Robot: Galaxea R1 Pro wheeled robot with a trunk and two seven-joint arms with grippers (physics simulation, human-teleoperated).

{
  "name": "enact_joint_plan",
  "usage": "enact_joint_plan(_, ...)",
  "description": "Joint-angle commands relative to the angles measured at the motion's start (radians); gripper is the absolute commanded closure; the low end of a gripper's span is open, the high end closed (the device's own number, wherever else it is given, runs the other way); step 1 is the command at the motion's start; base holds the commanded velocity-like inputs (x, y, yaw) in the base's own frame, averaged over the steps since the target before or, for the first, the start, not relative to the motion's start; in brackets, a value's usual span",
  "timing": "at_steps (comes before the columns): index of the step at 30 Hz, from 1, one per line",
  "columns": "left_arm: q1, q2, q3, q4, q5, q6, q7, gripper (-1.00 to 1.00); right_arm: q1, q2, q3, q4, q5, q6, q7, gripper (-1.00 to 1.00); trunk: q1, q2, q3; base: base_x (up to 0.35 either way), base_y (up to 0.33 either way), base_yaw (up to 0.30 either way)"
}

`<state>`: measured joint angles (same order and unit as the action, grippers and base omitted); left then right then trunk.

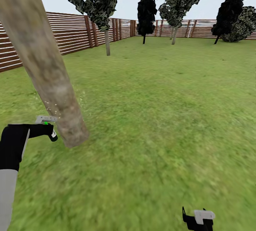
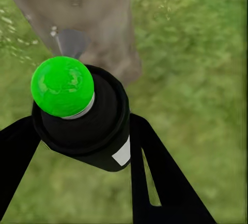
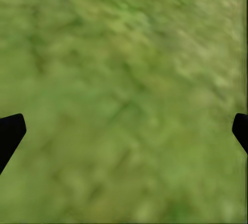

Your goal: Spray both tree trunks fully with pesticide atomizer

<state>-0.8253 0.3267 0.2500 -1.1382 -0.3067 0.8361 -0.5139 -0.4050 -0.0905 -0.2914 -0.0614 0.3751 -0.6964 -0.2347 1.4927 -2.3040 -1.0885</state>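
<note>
Left gripper point(image 2: 88, 146) clamped around the pesticide atomizer point(image 2: 85, 120), one black finger on each side of the dark body; white label patch low on the bottle, and the dot on top reads green here, not red. In the head view I see the left gripper point(image 1: 49, 131) low beside the base of the tree trunk point(image 1: 42, 67), bottle nearly touching the bark. Nozzle faces the trunk. A scatter of white specks of pesticide point(image 1: 57, 112) sits on the lower bark and drifts onto the grass point(image 1: 149, 117) just past it; the upper trunk looks bare from here, though blur makes that hard to confirm. Right gripper point(image 3: 124, 131) spread wide, empty, fingertips at the frame edges over plain lawn; also visible low at the head view point(image 1: 199, 220). Wooden fence point(image 1: 74, 33) and thin dark trees stand well apart at the back. Risks as I judge them: so close in, the spray may keep landing on one low patch, leaving the higher bark uncovered; any sweep could knock the bottle against the trunk and twist it in the grip; some spray is missing onto grass.
</note>
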Motion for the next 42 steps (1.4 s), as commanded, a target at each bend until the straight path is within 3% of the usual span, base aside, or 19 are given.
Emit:
enact_joint_plan(1, 0.0, 0.0, 0.0, 0.0, 0.0, 0.0, 0.0, 1.0, 0.0, 0.0, 0.0, 0.0, 0.0, 0.0, 0.0, -1.0, 0.0, 0.0, 0.0, 0.103, -0.275, 0.0)
enact_joint_plan(12, 0.0, 0.0, -0.002, 0.0, 0.0, 0.001, 0.0, 1.0, 0.0, 0.002, 0.001, 0.0, 0.001, 0.0, 0.001, -1.0, 0.0, 0.0, 0.007, 0.121, -0.273, 0.192)
enact_joint_plan(21, 0.002, 0.002, -0.003, 0.0, -0.004, 0.001, 0.002, 1.0, 0.0, -0.001, 0.0, 0.0, 0.001, 0.0, 0.0, -1.0, 0.0, 0.0, 0.007, 0.215, -0.207, 0.007)
enact_joint_plan(23, 0.008, 0.007, 0.015, 0.013, -0.005, 0.0, 0.077, 1.0, 0.0, -0.002, 0.0, 0.0, 0.001, 0.0, 0.0, -1.0, 0.0, 0.0, 0.007, 0.243, -0.178, 0.0)
enact_joint_plan(25, 0.05, 0.009, 0.056, 0.022, -0.005, -0.008, 0.158, 1.0, 0.0, 0.0, 0.0, 0.0, 0.001, 0.0, 0.0, -1.0, 0.0, 0.0, 0.007, 0.26, -0.165, 0.0)
enact_joint_plan(29, 0.077, 0.004, 0.067, 0.031, -0.003, -0.021, 0.176, 1.0, 0.0, 0.0, 0.0, 0.0, 0.001, 0.0, 0.0, -1.0, 0.0, 0.0, 0.007, 0.285, -0.137, 0.162)
enact_joint_plan(33, 0.078, -0.026, 0.07, 0.107, 0.001, -0.025, 0.177, 1.0, 0.0, 0.0, 0.0, 0.0, 0.001, 0.0, 0.0, -1.0, 0.0, 0.0, 0.007, 0.288, -0.134, 0.218)
enact_joint_plan(35, 0.078, -0.023, 0.101, 0.13, -0.002, -0.073, 0.177, 1.0, 0.0, 0.0, 0.0, 0.0, 0.001, 0.0, 0.0, -1.0, 0.0, 0.0, 0.007, 0.288, -0.134, 0.026)
enact_joint_plan(36, 0.078, -0.017, 0.159, 0.181, -0.004, -0.125, 0.184, 1.0, 0.0, 0.0, 0.0, 0.0, 0.001, 0.0, 0.0, -1.0, 0.0, 0.0, 0.007, 0.288, -0.133, 0.005)
enact_joint_plan(37, 0.078, -0.017, 0.181, 0.216, -0.005, -0.157, 0.203, 1.0, 0.0, 0.0, 0.0, 0.0, 0.001, 0.0, 0.0, -1.0, 0.0, 0.0, 0.007, 0.288, -0.133, 0.001)
enact_joint_plan(39, 0.078, -0.035, 0.185, 0.242, 0.0, -0.207, 0.211, 1.0, 0.0, 0.0, 0.0, 0.0, 0.001, 0.0, 0.0, -1.0, 0.0, 0.0, 0.007, 0.288, -0.133, 0.0)
enact_joint_plan(40, 0.078, -0.059, 0.185, 0.276, -0.001, -0.227, 0.212, 1.0, 0.0, 0.0, 0.0, 0.0, 0.001, 0.0, 0.0, -1.0, 0.0, 0.0, 0.007, 0.274, -0.133, 0.0)
enact_joint_plan(41, 0.078, -0.08, 0.187, 0.297, -0.003, -0.278, 0.214, 1.0, 0.0, 0.0, 0.0, 0.0, 0.001, 0.0, 0.001, -1.0, 0.0, 0.0, 0.007, 0.248, -0.132, 0.0)
enact_joint_plan(42, 0.078, -0.085, 0.195, 0.331, -0.002, -0.338, 0.219, 1.0, 0.0, 0.0, 0.0, 0.0, 0.001, 0.0, 0.001, -1.0, 0.0, 0.0, 0.007, 0.102, -0.055, 0.0)
